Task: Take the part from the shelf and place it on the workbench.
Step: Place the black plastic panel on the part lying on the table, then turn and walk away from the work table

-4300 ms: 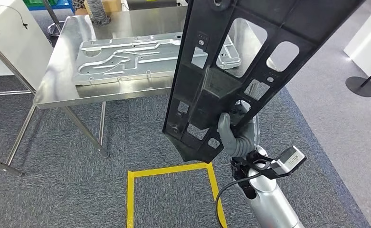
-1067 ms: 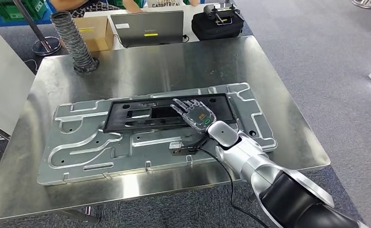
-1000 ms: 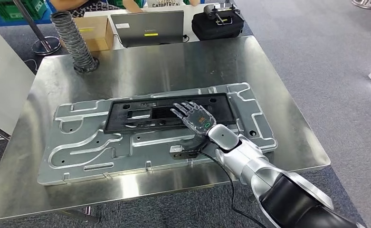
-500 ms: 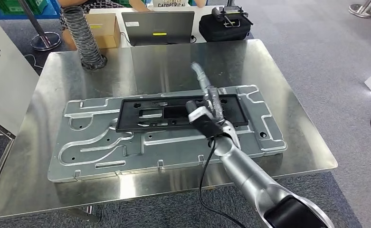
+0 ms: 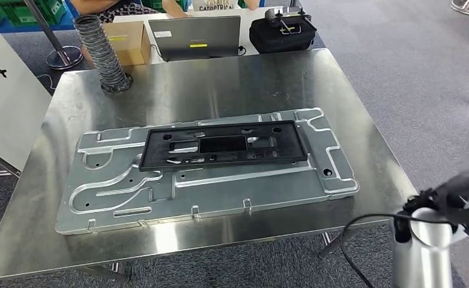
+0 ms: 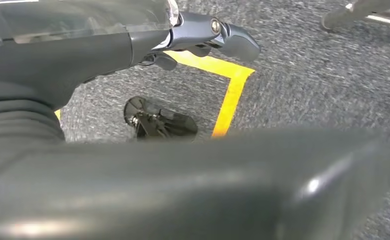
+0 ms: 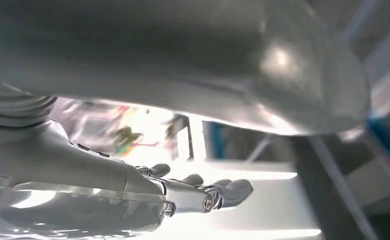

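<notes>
The black plastic part (image 5: 223, 146), a long flat frame with cut-outs, lies flat on the aluminium fixture plate (image 5: 130, 186) on the steel workbench (image 5: 220, 84). My right arm (image 5: 427, 240) sits low at the bench's near right corner, away from the part. In the right wrist view my right hand (image 7: 183, 192) has its fingers stretched out and holds nothing. In the left wrist view my left hand (image 6: 108, 50) hangs over the carpet, its fingers (image 6: 217, 35) apart from the thumb, with nothing in it.
At the bench's far edge stand a ribbed grey hose (image 5: 102, 51), a cardboard box (image 5: 127, 42), a laptop (image 5: 194, 36) and a black bag (image 5: 281, 30). A person (image 5: 99, 7) is behind them. Yellow tape (image 6: 227, 95) marks the carpet. A white panel (image 5: 3, 102) stands left.
My right hand, resting on the part a second ago, has lifted off and drawn back to the lower right. The part stays flat on the plate. The camera shifted slightly.
</notes>
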